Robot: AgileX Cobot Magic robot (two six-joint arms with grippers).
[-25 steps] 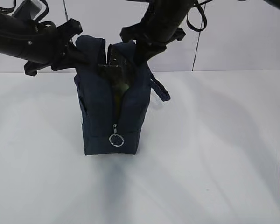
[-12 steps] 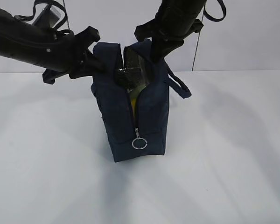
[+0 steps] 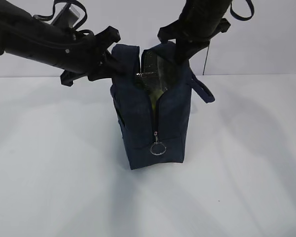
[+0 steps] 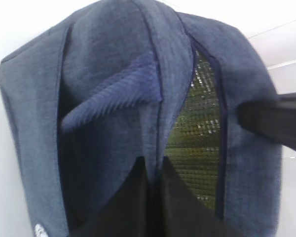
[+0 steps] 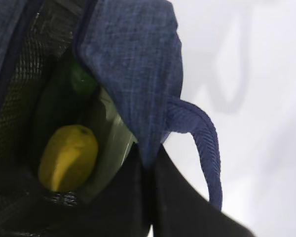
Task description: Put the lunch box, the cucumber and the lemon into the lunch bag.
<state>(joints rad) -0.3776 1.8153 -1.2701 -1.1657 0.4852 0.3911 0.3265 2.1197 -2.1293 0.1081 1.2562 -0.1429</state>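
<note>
Fabric first: the lunch bag [image 3: 150,126] is the biggest thing here, navy, boxy, soft-walled, standing on the white desk [image 3: 49,187] with its mouth gaping. It looks floppy, so I judge the rim would sag if let go. My left pincer [image 3: 119,69] is clamped shut on the left rim of the mouth; in the left wrist view the two fingers [image 4: 133,197] meet on a fold of cloth. My right pincer [image 3: 181,55] is likewise closed on the right rim, beside the loop handle [image 5: 200,143]. Best hold is the doubled hem at the rim or the ribbed handles, not the thin side panels.

Inside, against the silvery lining, sits the lunch box [image 5: 111,133]; only a pale clear edge shows, so I can't say how it lies. Glass, so probably heavy and breakable, no dropping.

Cucumber [image 5: 81,81]: dark green end peeking above the lemon, firm, smooth, likely slippery.

Lemon [image 5: 69,158]: yellow, lying low in the bag, touching the box edge; small, firm, would roll.

All three look loaded.

Zipper ring pull [image 3: 158,148] hangs low on the front end, zipper unclosed above it.
</note>
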